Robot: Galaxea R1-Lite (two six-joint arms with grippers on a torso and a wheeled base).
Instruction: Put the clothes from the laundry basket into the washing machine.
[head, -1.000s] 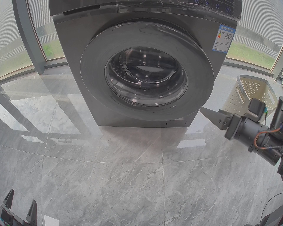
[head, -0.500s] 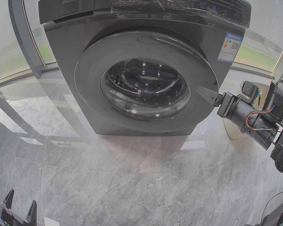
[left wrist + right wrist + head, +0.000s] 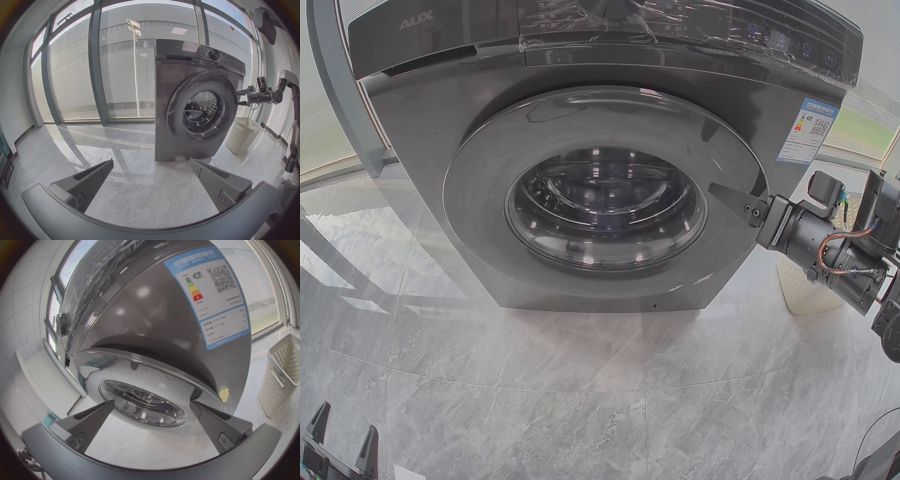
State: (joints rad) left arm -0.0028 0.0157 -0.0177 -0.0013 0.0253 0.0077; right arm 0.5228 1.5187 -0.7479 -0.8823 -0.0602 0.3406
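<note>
Two jaws apart, right gripper [image 3: 717,189] seemingly touches the washing machine door [image 3: 581,125] rim, arm level

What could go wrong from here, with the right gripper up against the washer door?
1. The door is shut and its rim looks smooth and curved. The open right gripper at its edge might slip off or scrape the finish instead of catching it.
2. The laundry basket stands beside the washing machine, low under that gripper's arm. Drawing back with the door could knock it over.
</note>
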